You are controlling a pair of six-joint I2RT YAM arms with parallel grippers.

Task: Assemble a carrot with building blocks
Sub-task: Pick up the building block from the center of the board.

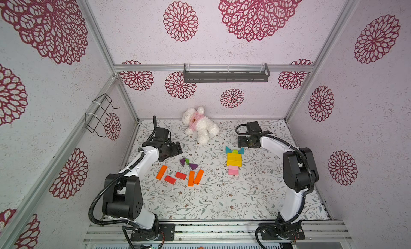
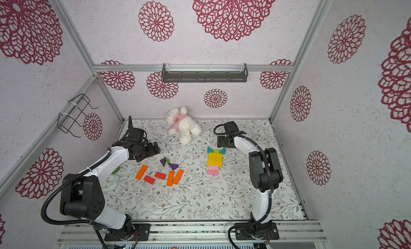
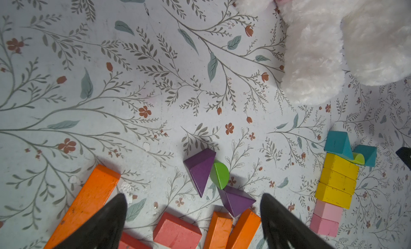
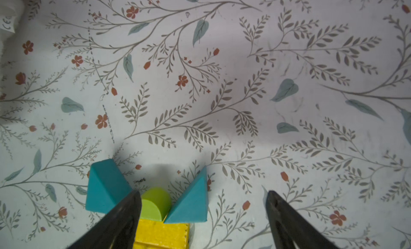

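the only readable writing is a "ce" mark on a white tag point(image 4: 6, 24) at the border of the right wrist view. on the tabletop point(image 1: 222, 199), right of centre, one touching column runs from far to near: two teal triangles point(image 1: 229, 149) with a lime half-round point(image 1: 235, 151) between them, then yellow bars point(image 1: 234, 159), then pink bars point(image 1: 233, 170). left of centre lie the loose pieces: three orange bars point(image 1: 161, 172), two red bars point(image 1: 180, 175), and two purple triangles point(image 1: 193, 166) with a green half-round point(image 1: 187, 161) between them. the left tool point(image 3: 193, 200) hangs released above these, jaws wide, grasping nothing. the right tool point(image 4: 203, 193) is likewise released, above the column's far end. a plush bear point(image 1: 200, 124) lies at the far edge. a broad open stretch runs from the blocks to the front rail point(image 1: 218, 225), and a free lane separates the two groups.
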